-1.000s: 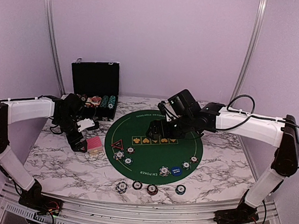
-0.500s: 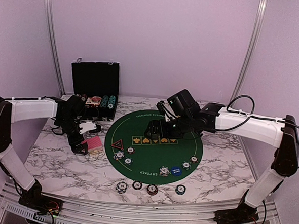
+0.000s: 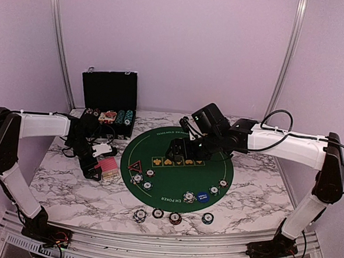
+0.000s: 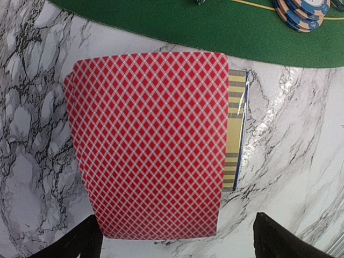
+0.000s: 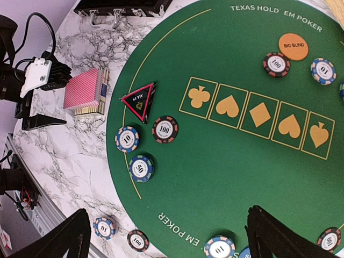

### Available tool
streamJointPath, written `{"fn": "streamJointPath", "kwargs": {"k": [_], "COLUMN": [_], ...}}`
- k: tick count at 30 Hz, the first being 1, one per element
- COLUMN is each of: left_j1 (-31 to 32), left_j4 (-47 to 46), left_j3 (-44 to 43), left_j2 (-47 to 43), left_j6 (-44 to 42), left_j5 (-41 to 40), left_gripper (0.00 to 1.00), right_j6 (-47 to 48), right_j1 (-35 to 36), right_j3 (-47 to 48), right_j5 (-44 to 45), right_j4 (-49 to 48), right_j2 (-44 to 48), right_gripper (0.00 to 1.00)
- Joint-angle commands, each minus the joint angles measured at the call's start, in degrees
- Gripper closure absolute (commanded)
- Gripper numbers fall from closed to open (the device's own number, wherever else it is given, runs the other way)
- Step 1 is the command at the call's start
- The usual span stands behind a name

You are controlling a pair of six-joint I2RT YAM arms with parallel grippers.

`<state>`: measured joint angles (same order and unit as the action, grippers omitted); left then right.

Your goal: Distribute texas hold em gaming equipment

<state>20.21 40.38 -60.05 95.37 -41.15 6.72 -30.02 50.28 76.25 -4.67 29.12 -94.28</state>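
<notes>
Red-backed stack of playing cards (image 4: 150, 145) on marble tabletop (image 4: 32, 80), nine o'clock of round green felt mat (image 5: 215, 161), beneath wide-open, empty left gripper (image 4: 177, 244). Right gripper (image 5: 169, 236) likewise wide, empty, above mat. Risk: skewed stack splaying under uneven pinch.

From my remote feed I see a white, black-veined marble counter (image 3: 256, 192), round green poker mat (image 3: 172, 179) across its middle, red-backed card deck (image 3: 109, 166) just left of the mat, open black case (image 3: 109, 96) at the far left, four chips (image 3: 175, 218) off the mat along the near edge
</notes>
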Motion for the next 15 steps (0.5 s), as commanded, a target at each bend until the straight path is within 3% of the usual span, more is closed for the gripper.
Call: {"fn": "streamJointPath", "kwargs": {"k": [1, 15], "left_j1": [0.3, 0.2], "left_j4": [-1.0, -3.0], "left_j3": [-1.6, -1.0], "left_j2": [1.3, 2.6], "left_j6": [0.6, 0.5], "left_j5": [-0.6, -1.7], "left_gripper": [0.01, 0.01], "right_j6": [-0.4, -0.5], "right_j1": [0.6, 0.6], "right_j3": [1.2, 0.2], "right_j5": [-0.1, 0.4], "right_j4": [-1.1, -1.2], "right_j2": [0.4, 1.4], "right_gripper": [0.01, 0.01]}}
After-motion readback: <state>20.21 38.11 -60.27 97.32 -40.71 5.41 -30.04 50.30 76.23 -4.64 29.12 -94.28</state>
